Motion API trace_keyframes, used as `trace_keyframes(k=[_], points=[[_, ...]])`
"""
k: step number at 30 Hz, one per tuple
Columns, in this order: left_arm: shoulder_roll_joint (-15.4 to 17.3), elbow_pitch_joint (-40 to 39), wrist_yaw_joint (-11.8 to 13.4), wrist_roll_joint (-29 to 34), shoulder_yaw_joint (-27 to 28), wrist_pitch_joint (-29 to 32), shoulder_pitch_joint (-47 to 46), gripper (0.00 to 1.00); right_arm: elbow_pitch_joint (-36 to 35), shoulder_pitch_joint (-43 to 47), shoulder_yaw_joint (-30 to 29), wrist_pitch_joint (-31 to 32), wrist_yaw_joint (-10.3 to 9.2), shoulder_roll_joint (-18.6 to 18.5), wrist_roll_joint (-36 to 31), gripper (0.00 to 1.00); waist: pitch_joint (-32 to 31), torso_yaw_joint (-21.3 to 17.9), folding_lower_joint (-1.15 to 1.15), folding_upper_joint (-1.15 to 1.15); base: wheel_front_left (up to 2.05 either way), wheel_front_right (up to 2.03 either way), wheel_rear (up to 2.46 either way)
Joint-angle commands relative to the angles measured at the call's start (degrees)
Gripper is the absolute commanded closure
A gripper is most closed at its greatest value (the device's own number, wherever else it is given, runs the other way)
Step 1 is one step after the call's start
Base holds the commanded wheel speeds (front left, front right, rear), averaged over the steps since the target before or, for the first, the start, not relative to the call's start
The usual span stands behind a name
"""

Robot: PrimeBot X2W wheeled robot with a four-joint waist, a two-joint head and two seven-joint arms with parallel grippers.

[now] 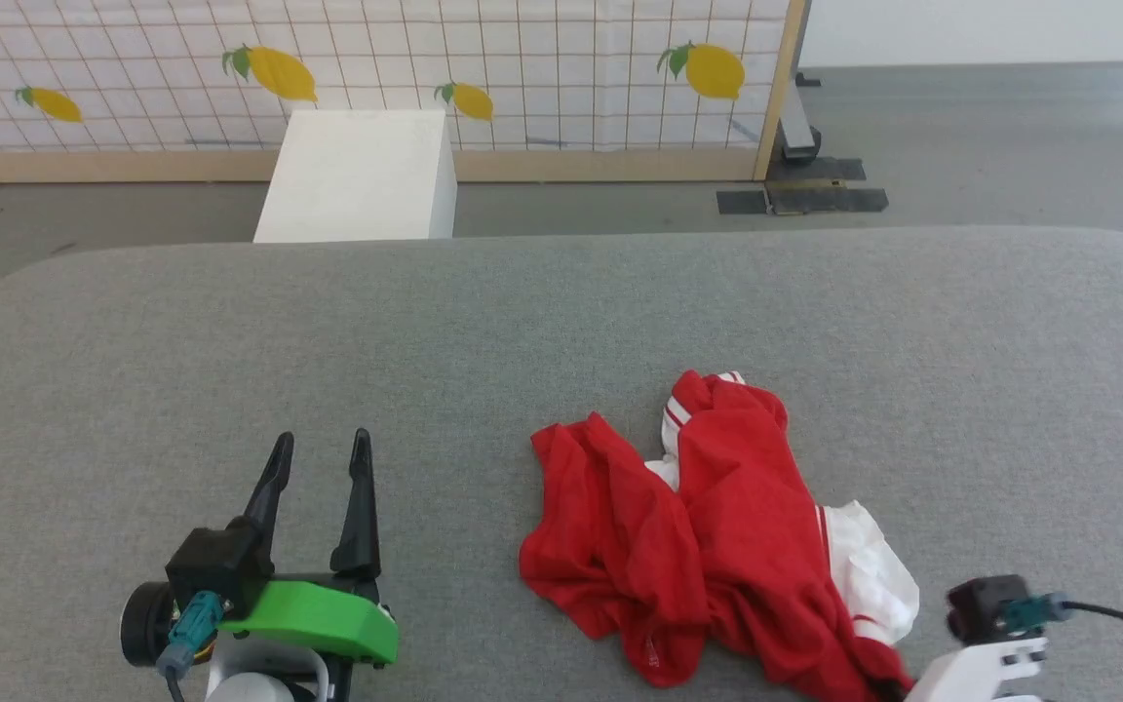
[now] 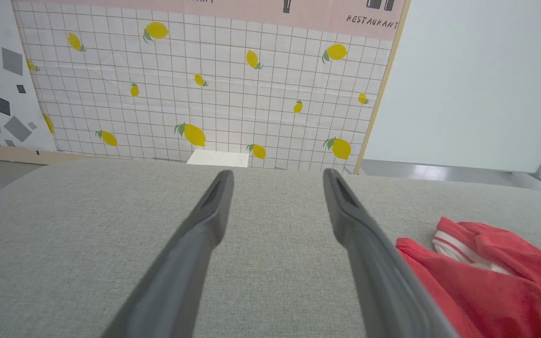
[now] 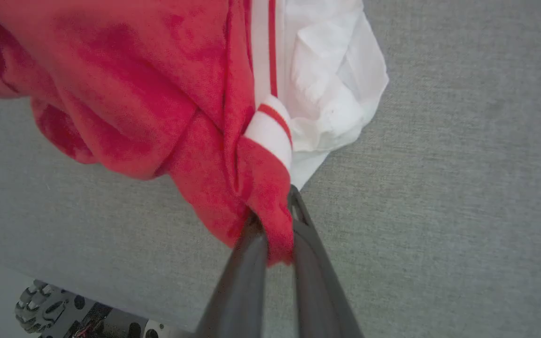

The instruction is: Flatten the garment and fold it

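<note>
The garment, a red jersey with white striped trim and white lining, lies crumpled on the grey table, right of centre near the front edge. My right gripper is shut on a red fold of the garment next to its striped trim; in the head view its wrist sits at the garment's lower right corner with the fingers hidden. My left gripper stands open over bare table to the left, apart from the cloth. The left wrist view shows the same gripper open, garment beside its right finger.
Beyond the table's far edge stands a white box before a lemon-patterned grid screen. A dark metal stand base lies on the floor at back right. A robot wheel shows below the table's near edge.
</note>
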Motion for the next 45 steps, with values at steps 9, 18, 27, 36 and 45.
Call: trace_keyframes(k=[9, 18, 27, 36, 45], points=[[-0.18, 0.18, 0.00, 0.14, -0.26, -0.20, -1.16, 0.00, -0.75, -5.06, -10.47, -21.83, -0.08, 1.48, -2.54, 0.00, 1.45, -0.96, 0.00, 0.00, 0.00, 0.00, 0.00], [-0.18, 0.56, 0.29, -0.40, -0.97, -0.20, -1.71, 0.00, 11.91, -10.19, -5.45, -30.44, -0.08, 1.50, -4.35, 0.00, 1.64, -0.66, 0.00, 0.00, 0.00, 0.00, 0.00], [-0.18, 0.66, 0.42, -0.93, -1.42, -0.20, -1.79, 0.00, 24.78, -15.25, -4.80, -15.92, -0.08, 1.51, -5.41, 0.00, 2.09, 0.68, 0.00, 0.00, 0.00, 0.00, 0.00], [-0.18, 0.58, 0.77, -1.17, -1.27, -0.21, -1.32, 0.00, 21.84, -15.99, -8.99, -15.64, -0.08, 1.51, -2.60, 1.00, 2.24, 0.68, 0.00, 0.00, 0.00, 0.00, 0.00], [-0.18, 1.33, 0.51, -1.14, -1.74, -0.21, -0.91, 0.00, 24.66, -14.31, -33.63, -27.52, -0.08, 1.51, -6.15, 0.54, 0.79, -0.05, 0.00, 0.00, 0.00, 0.00, 0.00]])
